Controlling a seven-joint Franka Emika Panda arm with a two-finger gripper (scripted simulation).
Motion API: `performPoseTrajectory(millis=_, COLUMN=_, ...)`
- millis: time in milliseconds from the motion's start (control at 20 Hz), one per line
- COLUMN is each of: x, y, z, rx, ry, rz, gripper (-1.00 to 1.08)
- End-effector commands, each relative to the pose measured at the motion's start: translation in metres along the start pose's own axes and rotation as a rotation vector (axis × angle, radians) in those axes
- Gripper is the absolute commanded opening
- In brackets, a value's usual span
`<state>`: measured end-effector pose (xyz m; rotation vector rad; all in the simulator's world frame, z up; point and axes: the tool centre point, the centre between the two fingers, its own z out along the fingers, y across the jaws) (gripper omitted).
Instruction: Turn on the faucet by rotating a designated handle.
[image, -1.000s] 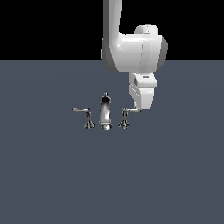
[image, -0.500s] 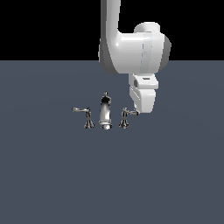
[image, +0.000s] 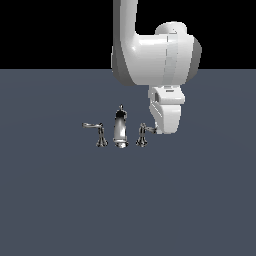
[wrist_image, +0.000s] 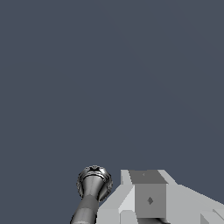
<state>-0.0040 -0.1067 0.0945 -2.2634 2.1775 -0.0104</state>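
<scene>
Exterior view: the faucet (image: 120, 128) stands on the plain grey-blue desk (image: 60, 200), left of centre. It shows 3 chrome parts: a tall rounded spout with a dark knob on top, a lever post on the exterior view's left with its arm pointing leftward, and the handle (image: 143, 134) just beside the spout on the exterior view's right. The white arm (image: 155, 55) descends from above; its gripper (image: 159, 129) sits at the outer end of the handle, which it appears to touch. Finger spacing cannot be determined here.

Wrist view: 1 chrome flared post (wrist_image: 93, 186) rises from the desk (wrist_image: 109, 78), immediately beside a pale grey gripper block (wrist_image: 146, 199). Whether the gripper stands wide or narrow cannot be told.
</scene>
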Motion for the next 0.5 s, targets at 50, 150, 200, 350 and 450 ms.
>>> performPoseTrajectory(millis=50, x=-0.018, y=0.006, z=0.0, rx=-0.003, ry=-0.003, rz=-0.009, gripper=-1.0)
performPoseTrajectory(millis=150, x=-0.027, y=0.01, z=0.0, rx=-0.003, ry=-0.003, rz=-0.01, gripper=-1.0)
performPoseTrajectory(millis=200, x=-0.031, y=0.012, z=0.0, rx=-0.004, ry=-0.004, rz=-0.011, gripper=-1.0)
performPoseTrajectory(millis=350, x=-0.044, y=0.019, z=0.0, rx=-0.004, ry=-0.004, rz=-0.012, gripper=-1.0)
performPoseTrajectory(millis=450, x=-0.049, y=0.021, z=0.0, rx=-0.005, ry=-0.004, rz=-0.013, gripper=-1.0)
